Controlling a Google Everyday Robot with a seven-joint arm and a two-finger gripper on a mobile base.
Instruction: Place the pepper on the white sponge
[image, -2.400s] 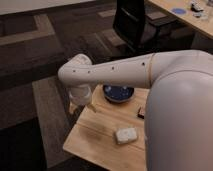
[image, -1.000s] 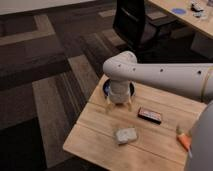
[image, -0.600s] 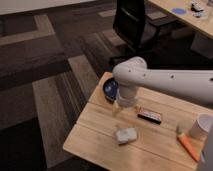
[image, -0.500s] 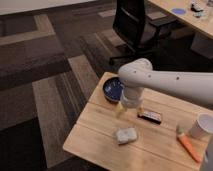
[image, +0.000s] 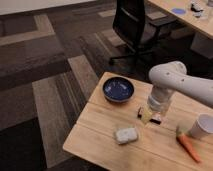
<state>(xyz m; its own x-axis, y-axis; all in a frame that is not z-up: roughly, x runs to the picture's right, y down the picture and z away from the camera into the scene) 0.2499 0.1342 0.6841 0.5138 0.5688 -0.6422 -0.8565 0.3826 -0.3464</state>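
Note:
The orange-red pepper (image: 188, 146) lies on the wooden table (image: 95, 131) near its right front, beside the white cup (image: 202, 126). The white sponge (image: 126, 135) lies on the table in front of the dark blue bowl (image: 118, 90). My gripper (image: 148, 117) hangs from the white arm (image: 172, 80) well above the table, over a small dark block (image: 155, 119), between the sponge and the pepper. It holds nothing that I can see.
A black office chair (image: 136, 27) stands behind the table. A long desk (image: 187, 15) with small items runs along the back right. Patterned carpet covers the floor to the left.
The arm has swung from the left side of the table to the right, past the bowl, and now stands over the dark block. The bowl and cup have come into full sight.

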